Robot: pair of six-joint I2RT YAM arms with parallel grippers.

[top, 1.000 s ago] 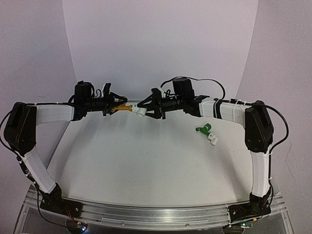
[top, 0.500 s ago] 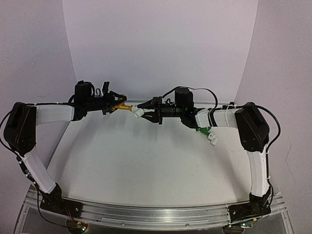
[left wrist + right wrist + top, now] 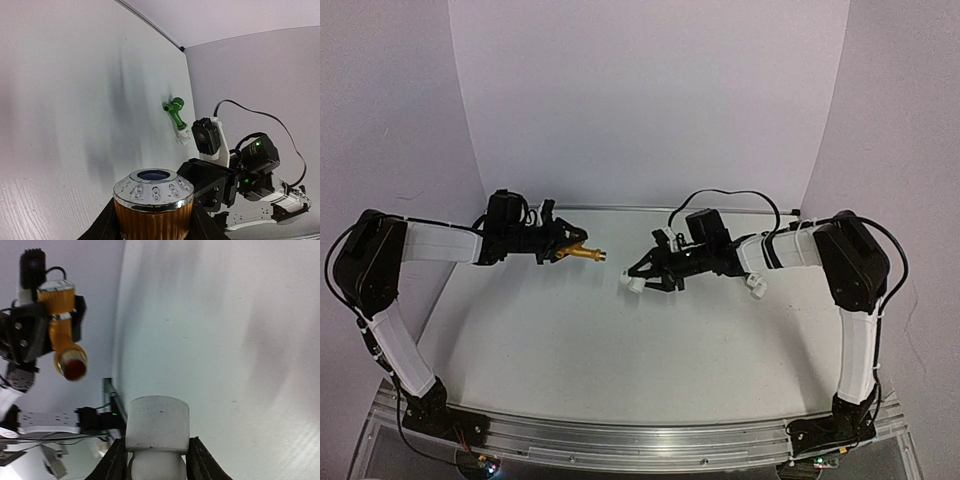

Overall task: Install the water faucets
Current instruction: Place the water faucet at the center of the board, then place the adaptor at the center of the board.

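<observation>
Left claw (image 3: 556, 247): closed on the knob end of the orange-yellow plastic toy faucet (image 3: 585, 253), held clear of the white counter (image 3: 600, 350). The brass-coloured threaded end projects beyond the claw tips toward the opposite arm.

Right claw (image 3: 642, 280): closed on a small white plastic pipe fitting (image 3: 633, 284), open end forward. The wrist view shows the orange-yellow faucet ahead of this claw and off to one side, well apart and out of line.

Green plastic toy faucet (image 3: 175, 112): lying on the counter behind the right claw, under that forearm. A second white fitting (image 3: 183, 138) sits on its end.

Assessment: the green unit appears to be assembled, though how tightly it is seated cannot be confirmed. The orange-yellow unit is not installed. Outstanding work is to align the threaded end with the held fitting, bring them together and screw home. About halfway.
</observation>
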